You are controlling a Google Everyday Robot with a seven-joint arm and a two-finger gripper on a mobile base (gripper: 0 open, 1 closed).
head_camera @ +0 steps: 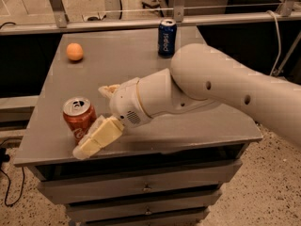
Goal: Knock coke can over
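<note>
The coke can (77, 118), red with a silver top, stands upright near the front left corner of the grey table (141, 65). My gripper (91, 121) reaches in from the right at the end of the white arm (211, 88), and it is open. The near cream finger (98, 139) lies in front of the can's lower right side, touching or nearly touching it. The far finger (108, 89) sits behind and to the right of the can. The can's right side falls between the two fingers.
A dark blue Pepsi can (167, 37) stands upright at the back of the table. An orange (74, 52) lies at the back left. The table's front edge (141, 150) is close under the gripper, with drawers below. A metal rail (141, 21) runs behind the table.
</note>
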